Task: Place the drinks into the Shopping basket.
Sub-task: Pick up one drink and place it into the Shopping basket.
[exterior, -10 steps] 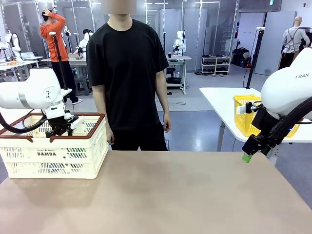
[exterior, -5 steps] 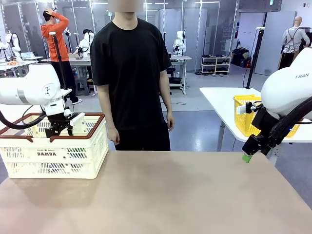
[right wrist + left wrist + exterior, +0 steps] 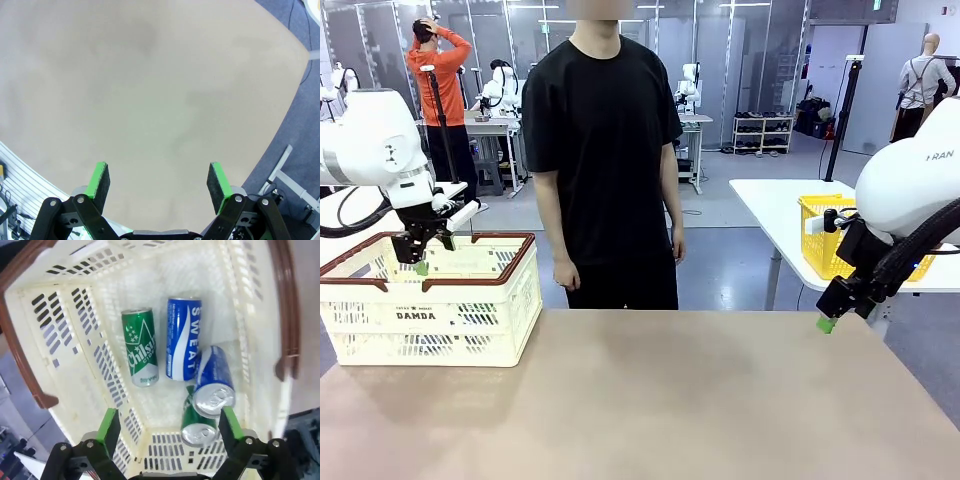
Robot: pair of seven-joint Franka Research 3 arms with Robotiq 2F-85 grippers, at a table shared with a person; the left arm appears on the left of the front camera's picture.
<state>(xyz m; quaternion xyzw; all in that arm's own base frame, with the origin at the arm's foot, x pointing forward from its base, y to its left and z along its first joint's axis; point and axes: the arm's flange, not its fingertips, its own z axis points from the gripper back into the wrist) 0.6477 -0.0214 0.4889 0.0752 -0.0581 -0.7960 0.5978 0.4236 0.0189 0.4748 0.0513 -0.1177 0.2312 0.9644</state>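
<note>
Since the earlier frame the left tool (image 3: 420,257) has risen out of the Shopping basket (image 3: 516,290), jaws wide and empty, at 9 o'clock on the surface (image 3: 660,400). 4 cans lie inside, released: a green Chilsung can (image 3: 139,353), a blue Sweat can (image 3: 183,337), another blue can (image 3: 213,384) and another green can (image 3: 196,424). The right tool (image 3: 158,182) hangs wide and idle at 3 o'clock, so the job looks finished.

Tan table (image 3: 700,400), cream Shopping basket (image 3: 430,318) with brown rim standing at its far-left corner

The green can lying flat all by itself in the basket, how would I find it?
Look inside the cream basket with the brown rim, under the left gripper. Four cans lie on its floor. The one you want is the green can with a white star and lettering, flat beside the blue can; nothing lies on top of it, unlike the other green one.
</note>
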